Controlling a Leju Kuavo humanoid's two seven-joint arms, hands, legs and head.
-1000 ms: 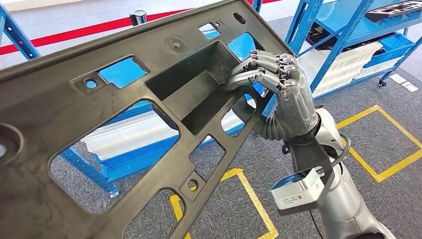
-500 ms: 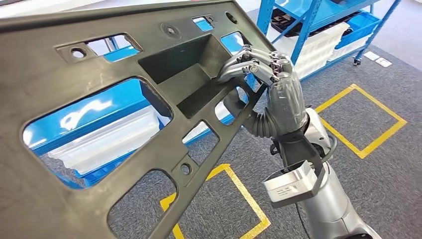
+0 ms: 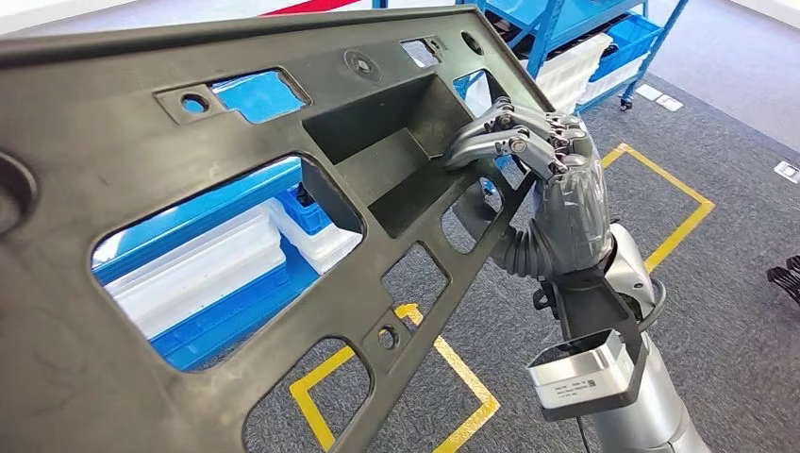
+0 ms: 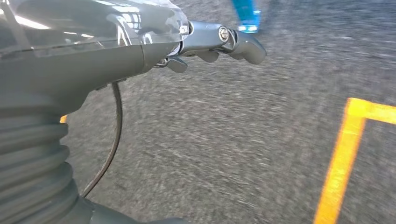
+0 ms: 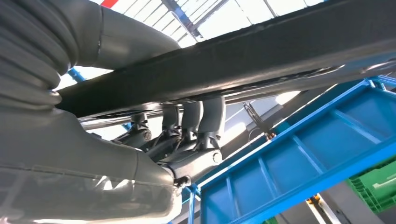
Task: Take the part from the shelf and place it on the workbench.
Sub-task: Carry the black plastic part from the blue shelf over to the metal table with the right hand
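A: Left side first?

B: The left robot hand (image 4: 219,42) hangs over grey carpet, fingers curled in on nothing, its view blurred.

A: And the part?

B: The large black plastic panel with cut-outs (image 3: 189,236) is tilted, its left end cut off. The right robot hand (image 3: 538,160) clamps its right edge, fingers hooked over the rim.

A factory or warehouse floor. Blue steel shelving (image 3: 566,38) stands on grey carpet (image 3: 736,226), its levels holding white trays (image 3: 203,283) and blue bins (image 3: 637,33). Yellow tape squares (image 3: 660,203) mark bays on the carpet just in front of the shelving. Beside the shelving, the right wrist view catches a green crate (image 5: 378,184).
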